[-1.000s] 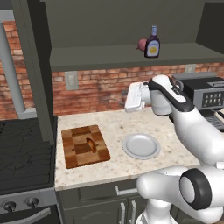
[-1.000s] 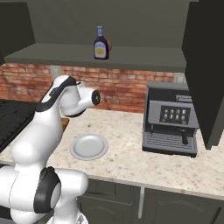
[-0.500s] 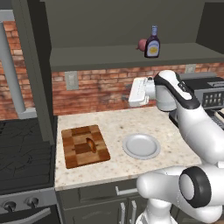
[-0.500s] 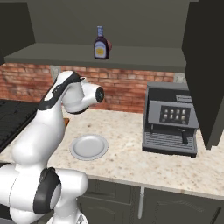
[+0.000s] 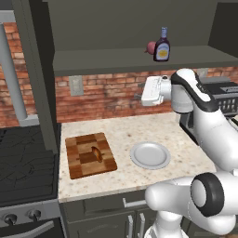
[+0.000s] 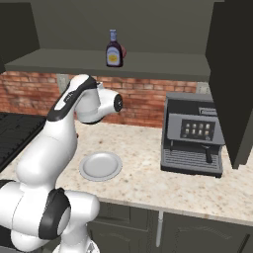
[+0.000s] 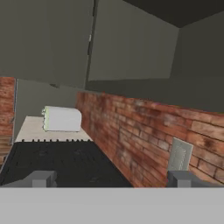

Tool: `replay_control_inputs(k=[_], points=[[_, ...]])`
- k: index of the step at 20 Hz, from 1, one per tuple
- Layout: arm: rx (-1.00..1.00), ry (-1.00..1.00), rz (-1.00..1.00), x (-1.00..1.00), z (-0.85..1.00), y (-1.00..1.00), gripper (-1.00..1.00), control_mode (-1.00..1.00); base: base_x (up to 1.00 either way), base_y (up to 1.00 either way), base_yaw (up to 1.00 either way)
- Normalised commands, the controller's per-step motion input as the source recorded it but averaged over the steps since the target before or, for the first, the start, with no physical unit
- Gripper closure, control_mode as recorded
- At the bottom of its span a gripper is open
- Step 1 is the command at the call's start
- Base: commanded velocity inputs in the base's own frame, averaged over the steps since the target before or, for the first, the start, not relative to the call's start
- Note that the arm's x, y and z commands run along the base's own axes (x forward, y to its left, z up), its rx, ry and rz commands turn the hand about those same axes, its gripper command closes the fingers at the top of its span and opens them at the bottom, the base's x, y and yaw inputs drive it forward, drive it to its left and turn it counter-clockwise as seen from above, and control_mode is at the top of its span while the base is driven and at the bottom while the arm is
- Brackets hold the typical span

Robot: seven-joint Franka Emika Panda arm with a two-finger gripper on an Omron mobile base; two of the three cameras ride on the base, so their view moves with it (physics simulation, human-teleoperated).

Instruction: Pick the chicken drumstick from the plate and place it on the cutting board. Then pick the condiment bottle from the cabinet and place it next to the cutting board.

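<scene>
Drumstick on the board, bottle on the shelf
The gripper (image 7: 112, 179) hung empty with fingers wide; chicken drumstick (image 5: 96, 154) lay on the cutting board (image 5: 89, 155), condiment bottle (image 5: 161, 45) in the cabinet (image 5: 139, 58).

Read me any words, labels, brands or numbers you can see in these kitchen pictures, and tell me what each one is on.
No text can be read.
Condiment bottle: its yellow-white label is too small and blurred to make out.
Coffee machine: its dark panel shows two rows of small light buttons, with no readable characters.
Stove knobs: no markings visible.
Cutting board and plate: no lettering.
</scene>
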Motion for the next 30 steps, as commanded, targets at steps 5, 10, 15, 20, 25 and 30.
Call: replay_control_inputs(k=[5, 10, 15, 20, 25, 30], points=[[0.04, 0.0, 0.0, 0.08, 0.27, -0.15, -1.0, -1.0, 0.0, 0.0, 0.0], [0.04, 0.0, 0.0, 0.08, 0.26, -0.12, -1.0, -1.0, 0.0, 0.0, 0.0], [0.03, 0.0, 0.0, 0.08, 0.23, -0.05, -1.0, -1.0, 0.0, 0.0, 0.0], [0.02, 0.0, 0.0, 0.11, 0.21, -0.02, -1.0, -1.0, 0.0, 0.0, 0.0], [0.01, 0.0, 0.0, 0.12, 0.18, -0.03, -1.0, -1.0, 0.0, 0.0, 0.0], [0.01, 0.0, 0.0, 0.03, 0.21, -0.05, -1.0, -1.0, 0.0, 0.0, 0.0]])
